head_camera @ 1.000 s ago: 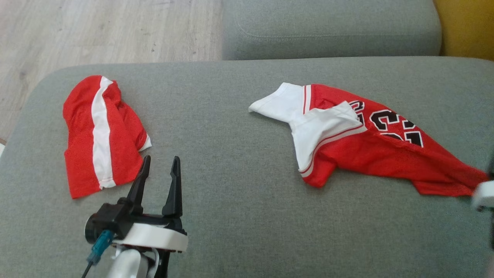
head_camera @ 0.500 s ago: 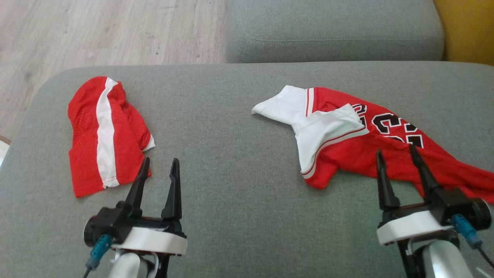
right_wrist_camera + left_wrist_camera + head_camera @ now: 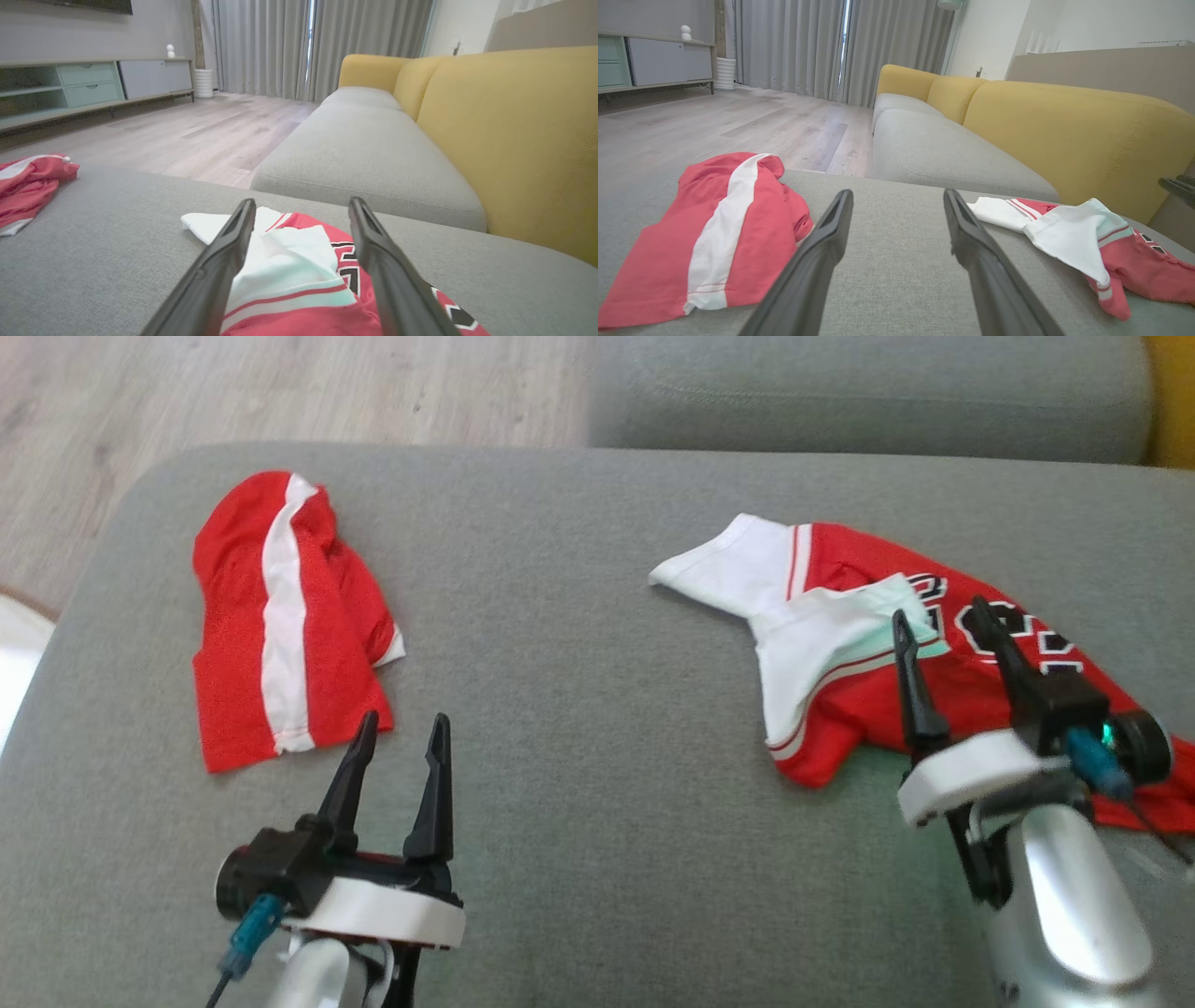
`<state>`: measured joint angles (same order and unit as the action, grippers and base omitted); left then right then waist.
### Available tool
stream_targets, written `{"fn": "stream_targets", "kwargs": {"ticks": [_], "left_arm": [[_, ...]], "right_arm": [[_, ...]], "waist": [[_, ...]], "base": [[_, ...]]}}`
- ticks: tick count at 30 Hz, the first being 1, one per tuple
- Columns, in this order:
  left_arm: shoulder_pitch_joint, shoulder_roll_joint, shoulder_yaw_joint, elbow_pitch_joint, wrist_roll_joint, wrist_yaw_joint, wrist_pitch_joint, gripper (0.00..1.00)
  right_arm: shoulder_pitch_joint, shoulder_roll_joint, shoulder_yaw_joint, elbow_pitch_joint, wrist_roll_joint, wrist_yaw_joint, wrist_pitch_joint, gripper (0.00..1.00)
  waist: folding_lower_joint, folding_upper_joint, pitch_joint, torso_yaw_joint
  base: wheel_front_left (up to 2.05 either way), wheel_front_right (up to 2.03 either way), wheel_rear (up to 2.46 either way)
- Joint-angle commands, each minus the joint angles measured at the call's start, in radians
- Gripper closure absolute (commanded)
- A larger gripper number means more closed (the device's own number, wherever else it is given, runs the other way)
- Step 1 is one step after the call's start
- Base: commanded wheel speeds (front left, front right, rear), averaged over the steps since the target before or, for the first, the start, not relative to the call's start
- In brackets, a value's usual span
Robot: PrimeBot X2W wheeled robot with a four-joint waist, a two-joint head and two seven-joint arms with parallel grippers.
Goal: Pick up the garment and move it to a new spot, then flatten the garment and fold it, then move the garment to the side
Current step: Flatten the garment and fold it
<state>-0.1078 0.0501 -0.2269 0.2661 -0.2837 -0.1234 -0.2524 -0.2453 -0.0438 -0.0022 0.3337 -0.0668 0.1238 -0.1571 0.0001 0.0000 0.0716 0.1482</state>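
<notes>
My right gripper (image 3: pixel 938 609) just swung in over the jersey (image 3: pixel 845 723), fingers spread like the left gripper (image 3: pixel 403 719); I reckon grabbing's next.

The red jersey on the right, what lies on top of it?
Its own white flap is folded over the red jersey, covering part of the black numbers. The covered digits cannot be read.

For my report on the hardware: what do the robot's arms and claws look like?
Left claw and right claw alike: two long, tapering black fingers on a black base, then a white ring, a blue-green cable plug, and a silvery forearm.
</notes>
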Motion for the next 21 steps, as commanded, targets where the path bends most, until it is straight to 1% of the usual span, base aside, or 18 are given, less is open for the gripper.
{"fn": "stream_targets", "kwargs": {"ticks": [1, 5, 8, 13, 18, 19, 20, 21], "left_arm": [[-0.055, 0.0, 0.027, -0.025, -0.005, -0.001, -0.009, 0.0], [-0.066, 0.0, 0.016, -0.02, -0.012, -0.001, -0.009, 0.0], [-0.075, 0.0, 0.011, -0.018, -0.017, -0.002, -0.009, 0.0], [-0.083, 0.0, 0.003, -0.017, -0.019, -0.002, -0.009, 0.0], [-0.087, 0.0, 0.002, -0.016, -0.02, -0.002, -0.009, 0.0], [-0.088, 0.0, 0.003, -0.015, -0.02, -0.002, -0.009, 0.0], [-0.089, 0.0, 0.003, -0.014, -0.02, -0.002, -0.009, 0.0], [-0.09, 0.0, 0.003, -0.014, -0.02, -0.002, -0.009, 0.0]], "right_arm": [[-0.06, -0.006, 0.007, 0.005, -0.008, 0.007, 0.016, 0.0], [-0.128, -0.006, -0.025, 0.108, -0.04, 0.007, 0.051, 0.0], [-0.169, -0.007, -0.046, 0.171, -0.077, 0.007, 0.057, 0.0], [-0.229, -0.007, -0.094, 0.256, -0.139, 0.007, 0.063, 0.0], [-0.259, -0.007, -0.107, 0.327, -0.181, 0.007, 0.073, 0.0], [-0.266, -0.007, -0.11, 0.342, -0.182, 0.007, 0.073, 0.62], [-0.273, -0.007, -0.109, 0.356, -0.18, 0.007, 0.069, 1.0], [-0.279, -0.007, -0.104, 0.371, -0.177, 0.007, 0.065, 1.0]], "waist": [[-0.0001, 0.0, 0.017, 0.018], [-0.0001, 0.0, 0.039, 0.04], [-0.0001, 0.0, 0.053, 0.054], [-0.0001, 0.0, 0.068, 0.067], [-0.0001, 0.0, 0.073, 0.071], [-0.0001, 0.0, 0.074, 0.07], [-0.0001, 0.0, 0.075, 0.069], [-0.0001, 0.0, 0.075, 0.068]], "base": [[0.0, 0.0, 0.0], [0.0, 0.0, 0.0], [0.0, 0.0, 0.0], [0.0, 0.0, 0.0], [0.0, 0.0, 0.0], [0.0, 0.0, 0.0], [0.0, 0.0, 0.0], [0.0, 0.0, 0.0]]}}
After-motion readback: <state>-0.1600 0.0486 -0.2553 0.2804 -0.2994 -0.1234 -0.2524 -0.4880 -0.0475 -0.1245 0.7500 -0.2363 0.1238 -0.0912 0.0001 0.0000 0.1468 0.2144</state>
